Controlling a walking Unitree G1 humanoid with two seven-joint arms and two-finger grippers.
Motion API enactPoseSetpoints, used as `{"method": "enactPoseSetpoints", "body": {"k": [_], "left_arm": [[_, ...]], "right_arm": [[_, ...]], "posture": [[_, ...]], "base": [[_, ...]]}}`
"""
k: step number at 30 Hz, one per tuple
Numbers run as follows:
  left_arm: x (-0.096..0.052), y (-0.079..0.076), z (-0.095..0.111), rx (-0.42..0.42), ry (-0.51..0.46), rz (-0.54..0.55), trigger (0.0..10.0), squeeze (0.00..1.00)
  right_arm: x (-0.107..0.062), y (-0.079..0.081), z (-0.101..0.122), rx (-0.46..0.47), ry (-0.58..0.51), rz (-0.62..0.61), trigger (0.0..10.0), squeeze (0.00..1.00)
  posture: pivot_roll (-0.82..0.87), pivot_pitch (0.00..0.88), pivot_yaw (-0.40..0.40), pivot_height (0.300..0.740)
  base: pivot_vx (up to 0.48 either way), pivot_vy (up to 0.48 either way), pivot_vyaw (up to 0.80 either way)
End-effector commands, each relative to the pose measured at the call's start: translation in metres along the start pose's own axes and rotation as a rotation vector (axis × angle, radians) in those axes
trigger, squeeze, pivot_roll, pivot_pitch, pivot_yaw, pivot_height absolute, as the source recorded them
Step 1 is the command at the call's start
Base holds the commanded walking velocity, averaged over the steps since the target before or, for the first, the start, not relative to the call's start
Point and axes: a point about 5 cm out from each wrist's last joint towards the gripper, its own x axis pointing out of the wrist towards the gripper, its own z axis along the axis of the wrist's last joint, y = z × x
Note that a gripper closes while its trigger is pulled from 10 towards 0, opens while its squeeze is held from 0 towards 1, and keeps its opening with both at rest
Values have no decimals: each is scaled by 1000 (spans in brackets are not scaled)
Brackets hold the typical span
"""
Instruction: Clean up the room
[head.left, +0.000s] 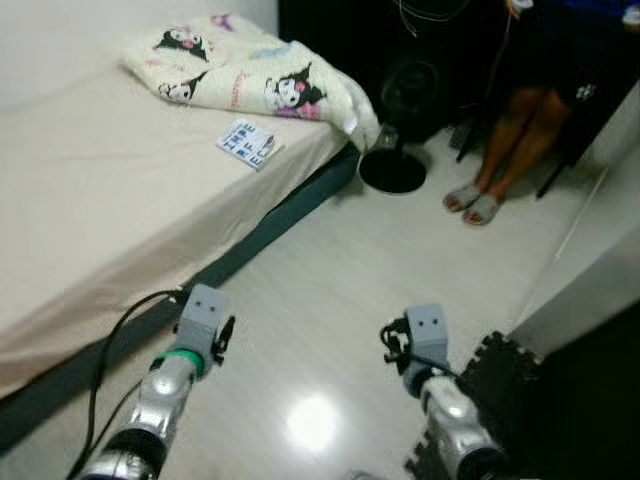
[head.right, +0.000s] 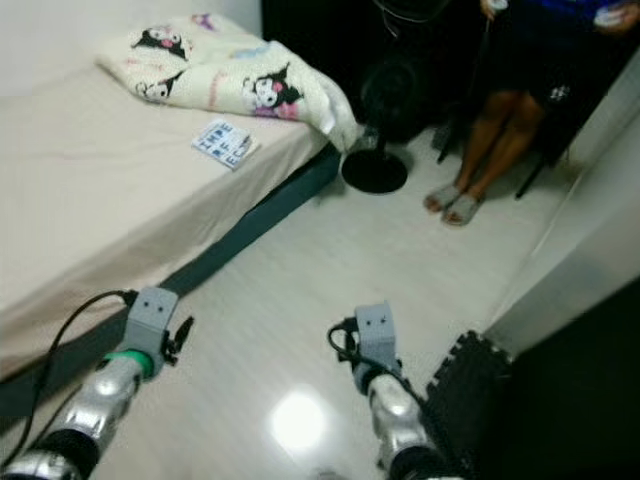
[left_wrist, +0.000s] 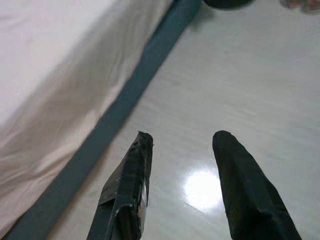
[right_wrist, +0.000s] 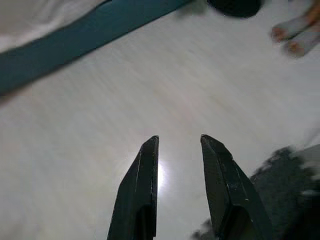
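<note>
On bed (head.left: 90, 200) — booklet (head.left: 248, 143); wrist views — both claws parted.

Left gripper (left_wrist: 180, 142): two black fingers (left_wrist: 240, 180) held apart, nothing between them, poised above pale glossy floor (left_wrist: 240, 80) bearing a bright light reflection (left_wrist: 202, 189). Bed (left_wrist: 55, 75): cream sheet draped over a dark teal base (left_wrist: 125, 107), seen beside the fingers.
</note>
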Motion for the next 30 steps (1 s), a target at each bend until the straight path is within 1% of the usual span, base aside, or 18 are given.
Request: {"method": "enactPoseSetpoints", "body": {"k": [1,30], "left_arm": [[-7,11,-15,11,56,27,10000,0],[-4,7,-12,15,48,12,10000,0]], "right_arm": [[2,11,3,10,-15,25,10000,0],[3,8,5,3,-22,13,10000,0]], "posture": [[19,52,71,740],[14,43,68,740]], "base": [[428,0,0],[425,0,0]]}}
